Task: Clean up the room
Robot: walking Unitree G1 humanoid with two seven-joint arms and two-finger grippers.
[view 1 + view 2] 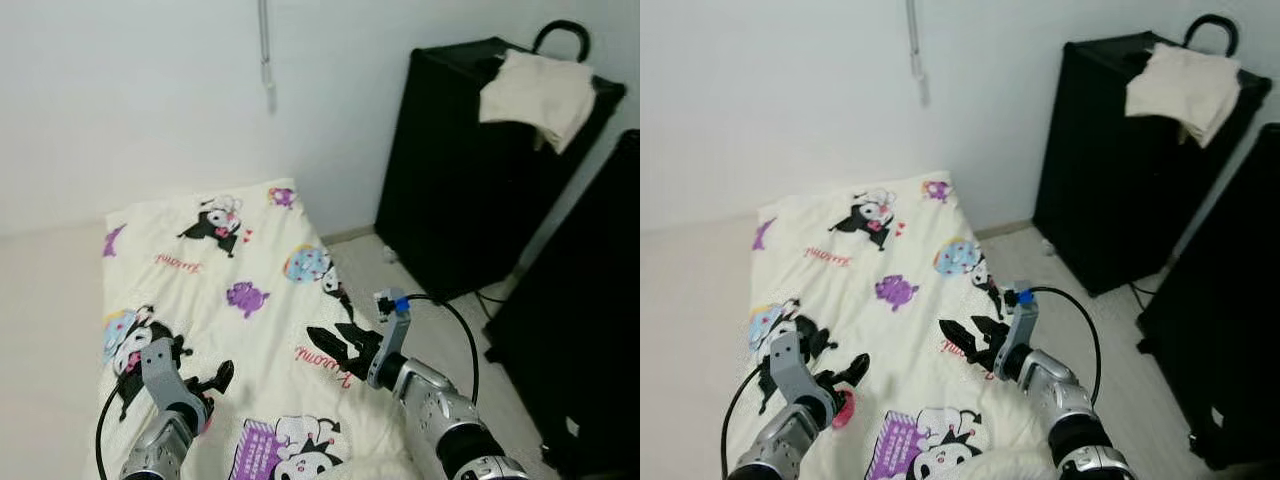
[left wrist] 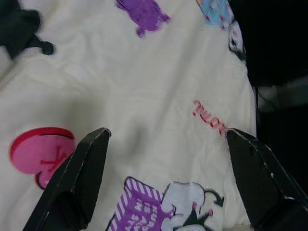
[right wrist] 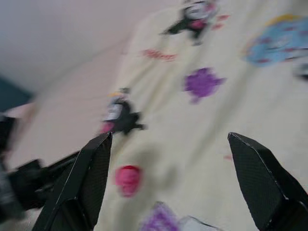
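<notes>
Lying flat on a raised surface, the cream cartoon-print fabric blanket reaches the white wall. Left gripper and right gripper hover above it, fingers spread, grasping nothing. Black cabinet stands alongside.

head eyes look down; wrist views skim the blanket.

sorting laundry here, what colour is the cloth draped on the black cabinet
Cream, plain with no print. The cloth on the black cabinet shows best in the left eye view.
</notes>
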